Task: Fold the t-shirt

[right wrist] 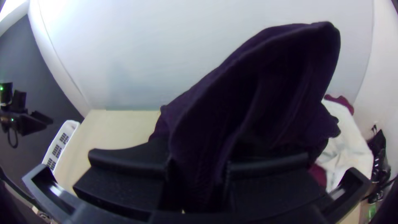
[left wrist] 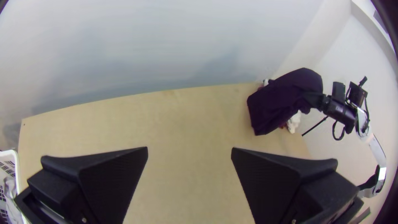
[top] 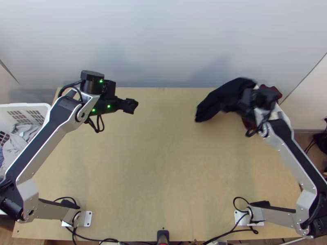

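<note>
Clamping a bunched, dark purple fabric t-shirt (top: pixel 220 98) in the jaws of the right black two-fingered gripper (top: pixel 243 100), above the far right of the light wooden table (top: pixel 163 163). Holding the left black gripper (top: pixel 131 105) above the table's far left, with jaws wide apart. Seeing white cloth (right wrist: pixel 348 143) and maroon cloth (top: pixel 273 92) at the table's far right corner, a white plastic basket (top: pixel 28 107) beside its left edge.

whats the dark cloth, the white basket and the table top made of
The dark cloth looks like soft matte fabric, perhaps cotton knit: it hangs in loose folds without shine.
The white basket seems to be smooth moulded plastic, going by its rounded rim and slotted grid openings.
The table top looks like pale wood, maybe plywood or laminate: flat, light tan, dull.
</note>
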